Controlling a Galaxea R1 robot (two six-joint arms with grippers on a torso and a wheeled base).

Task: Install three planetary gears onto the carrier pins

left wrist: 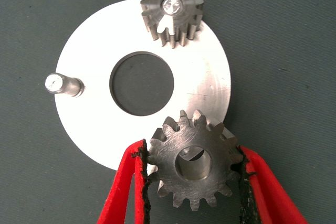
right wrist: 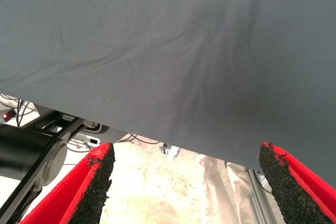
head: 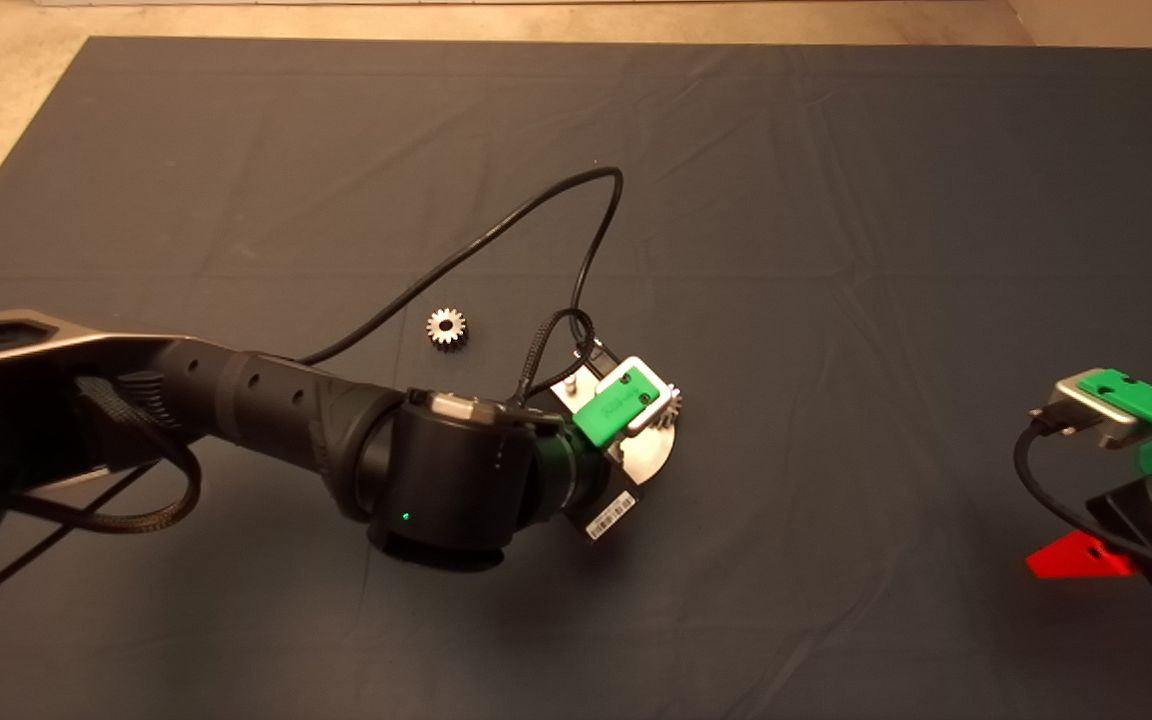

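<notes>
The shiny round disc (left wrist: pixel 94 124) with a large centre hole lies on the dark mat; it also shows in the head view (head: pixel 644 458). One planetary gear (left wrist: pixel 172 11) sits on a carrier pin at the disc's rim. A second carrier pin (left wrist: pixel 63 85) stands bare. My left gripper (left wrist: pixel 192 153) is shut on a second gear (left wrist: pixel 193 182) and holds it over the disc's edge, where the third pin is mostly hidden under it. A third gear (head: pixel 446 326) lies loose on the mat, left of the disc. My right gripper (right wrist: pixel 186 182) is open and parked at the lower right (head: pixel 1076 557).
The left arm's black cable (head: pixel 536 210) loops over the mat behind the disc. Past the mat's edge the right wrist view shows the floor and metal frames (right wrist: pixel 47 140).
</notes>
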